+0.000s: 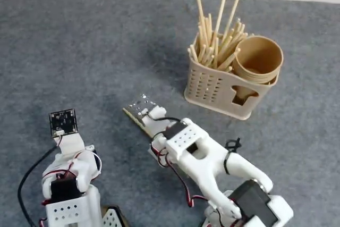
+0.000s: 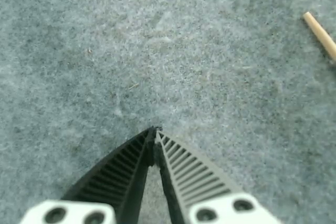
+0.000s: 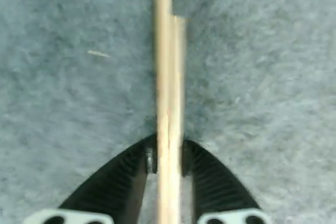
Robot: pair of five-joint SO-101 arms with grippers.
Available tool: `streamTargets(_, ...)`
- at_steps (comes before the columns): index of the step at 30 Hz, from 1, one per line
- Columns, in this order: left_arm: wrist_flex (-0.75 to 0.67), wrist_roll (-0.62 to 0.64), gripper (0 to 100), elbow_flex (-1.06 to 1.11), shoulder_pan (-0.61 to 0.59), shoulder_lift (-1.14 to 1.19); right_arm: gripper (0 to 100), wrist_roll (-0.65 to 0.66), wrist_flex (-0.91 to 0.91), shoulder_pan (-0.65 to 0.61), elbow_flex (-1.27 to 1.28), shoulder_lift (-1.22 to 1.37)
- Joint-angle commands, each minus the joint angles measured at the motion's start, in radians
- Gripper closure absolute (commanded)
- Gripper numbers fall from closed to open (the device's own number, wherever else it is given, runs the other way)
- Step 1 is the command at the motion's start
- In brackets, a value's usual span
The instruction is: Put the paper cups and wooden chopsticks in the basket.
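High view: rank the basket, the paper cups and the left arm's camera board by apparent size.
Largest to smallest:
1. basket
2. paper cups
3. camera board
No close calls.

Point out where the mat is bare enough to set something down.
Widest bare stretch: grey mat left of the basket, beyond the left gripper. A smaller patch lies right of the right arm, on the basket's near side. Crowded: between basket and right gripper, shut on chopsticks.

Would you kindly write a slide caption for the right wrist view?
The right gripper clamps two wooden chopsticks side by side over the grey carpet.
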Motion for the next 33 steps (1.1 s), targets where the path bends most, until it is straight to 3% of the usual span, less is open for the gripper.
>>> streamTargets(1, 0.008, 0.0, 99, 0.019, 0.024, -0.012, 99.4, 0.003, 0.028, -0.012, -0.044, 0.021)
streamTargets(14, 0.008, 0.0, 99, 0.019, 0.024, -0.012, 99.3, -0.003, 0.042, 0.085, 0.03, -0.285)
streamTargets(33, 0.008, 0.0, 99, 0.019, 0.024, -0.012, 99.3, 0.003, 0.179, 0.085, 0.085, -0.918)
